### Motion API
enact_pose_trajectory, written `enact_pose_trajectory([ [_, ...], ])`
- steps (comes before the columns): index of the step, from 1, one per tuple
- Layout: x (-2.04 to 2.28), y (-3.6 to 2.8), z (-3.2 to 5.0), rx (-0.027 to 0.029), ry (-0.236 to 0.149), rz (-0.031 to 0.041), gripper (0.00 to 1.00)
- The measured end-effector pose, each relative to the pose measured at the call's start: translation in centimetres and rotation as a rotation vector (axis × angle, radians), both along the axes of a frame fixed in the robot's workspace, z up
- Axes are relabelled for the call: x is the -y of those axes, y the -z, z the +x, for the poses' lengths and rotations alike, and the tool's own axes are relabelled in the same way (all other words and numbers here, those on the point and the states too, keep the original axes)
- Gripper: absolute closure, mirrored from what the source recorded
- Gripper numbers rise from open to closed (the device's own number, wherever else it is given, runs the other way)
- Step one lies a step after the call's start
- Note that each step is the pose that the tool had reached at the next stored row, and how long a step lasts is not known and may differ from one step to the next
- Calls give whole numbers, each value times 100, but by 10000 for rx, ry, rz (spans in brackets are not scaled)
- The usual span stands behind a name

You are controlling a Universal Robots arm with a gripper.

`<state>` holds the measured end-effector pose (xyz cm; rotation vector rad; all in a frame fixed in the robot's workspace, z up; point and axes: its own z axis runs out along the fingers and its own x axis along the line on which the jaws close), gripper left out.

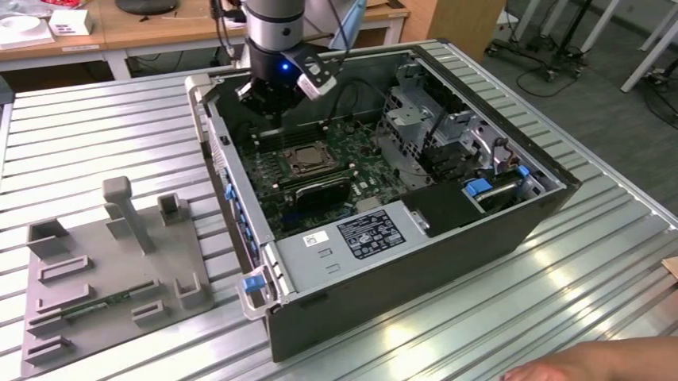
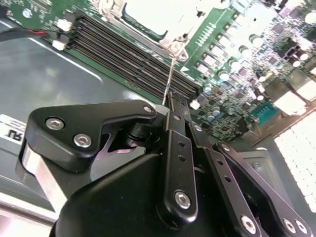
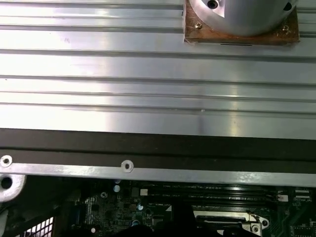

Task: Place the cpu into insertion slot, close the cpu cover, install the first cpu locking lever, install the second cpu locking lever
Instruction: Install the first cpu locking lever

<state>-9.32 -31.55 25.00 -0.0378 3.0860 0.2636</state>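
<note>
Cpu locking lever (image 2: 171, 74), a thin silvery wire, is shown in the second wrist view running from a corner of the insertion slot (image 2: 153, 17), over the end of the long black memory slots (image 2: 133, 54), to the tip of the gripper (image 2: 169, 101). The black fingers (image 2: 178, 133) are pressed together, and their tip is met by the lever's free end; whether the wire is pinched between them cannot be told.

In the exterior view, a person's hand (image 1: 593, 367) is seen nearest, at the lower right of the frame. A grey fixture plate (image 1: 106, 278) with upright blocks is laid on the ribbed metal table (image 1: 95, 143) at the lower left. The open computer case (image 1: 466, 238) is set at the centre, with the green motherboard (image 1: 366, 163) inside. The insertion slot is located mid-board, its silvery rim around a shiny centre. The gripper is held just beyond it, at the upper middle, over the memory slots. Wooden benches (image 1: 159, 28) are seen farthest, along the upper edge.
</note>
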Motion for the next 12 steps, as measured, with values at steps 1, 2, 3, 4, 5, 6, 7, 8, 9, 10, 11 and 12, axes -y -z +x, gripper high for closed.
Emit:
enact_pose_trajectory([
  [1,-4,0,18,0,7,0,90],
  [2,-7,0,35,1,15,0,90],
  [3,-10,0,53,1,23,-1,90],
  [4,-13,0,69,1,30,-1,90],
  [5,-15,0,82,0,37,0,90],
  [6,-15,0,86,0,40,-1,90],
  [7,-15,0,87,1,41,-1,90],
  [8,-15,0,87,1,42,-1,90],
  [9,-15,0,87,1,42,-1,90],
  [10,-15,1,87,1,42,0,90],
  [11,-15,0,88,1,41,-1,90],
  [12,-15,2,91,1,40,1,90],
])
